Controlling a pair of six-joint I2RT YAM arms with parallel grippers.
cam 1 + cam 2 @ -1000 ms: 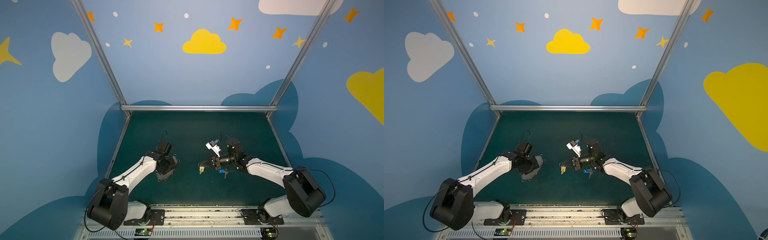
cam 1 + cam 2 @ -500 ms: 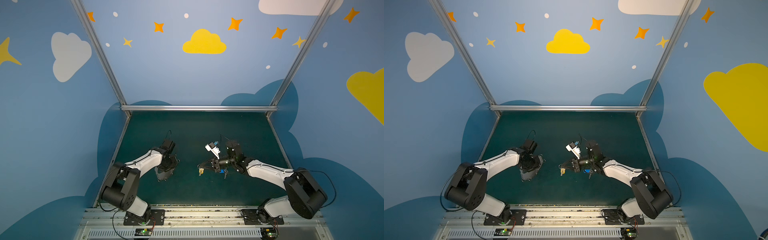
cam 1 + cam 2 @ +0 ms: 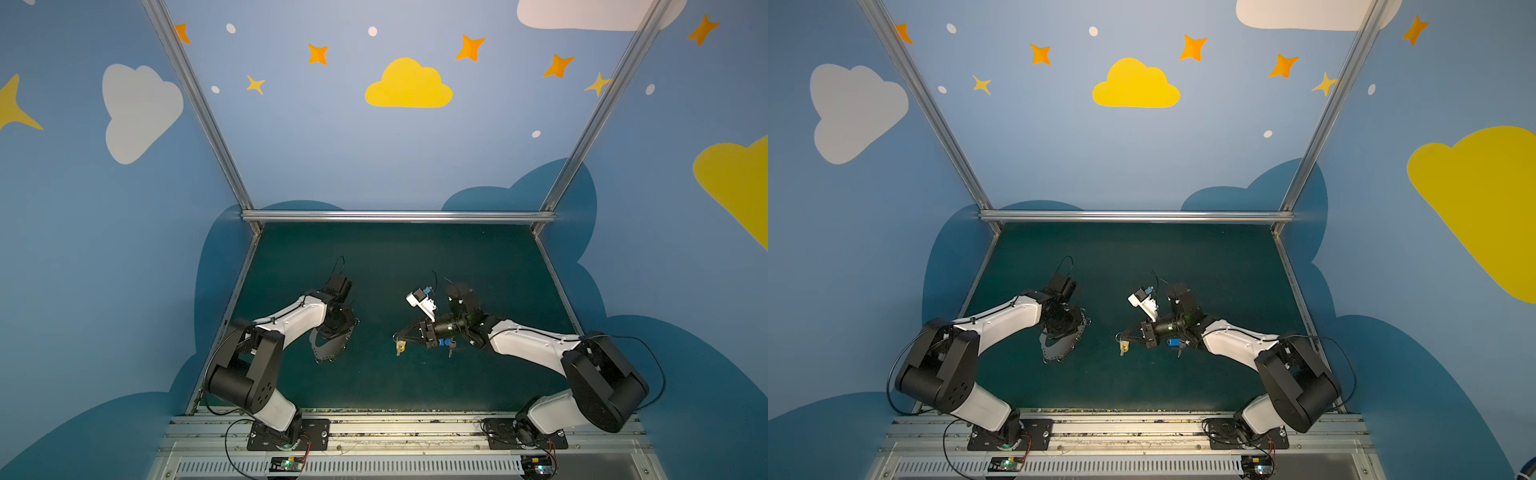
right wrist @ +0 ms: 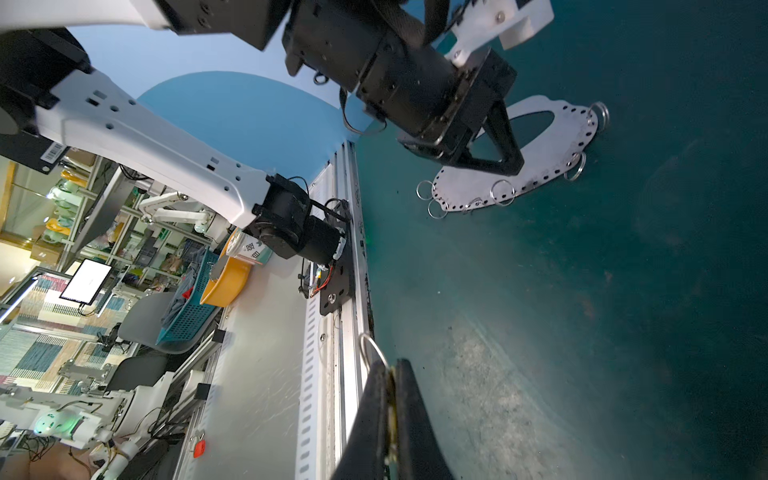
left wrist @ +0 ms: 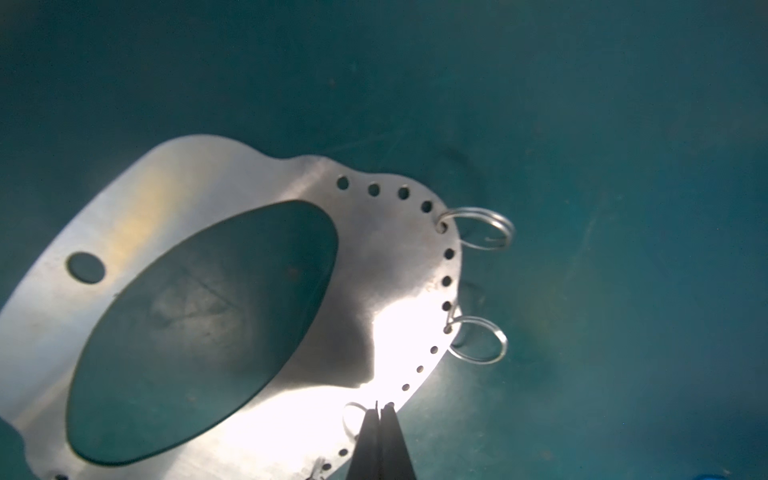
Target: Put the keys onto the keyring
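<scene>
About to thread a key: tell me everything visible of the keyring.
The keyring is a flat, shiny grey metal plate with a big oval hole, small holes along its rim and wire split rings in some. It lies on the green mat; the left pincer is shut on its rim.
</scene>
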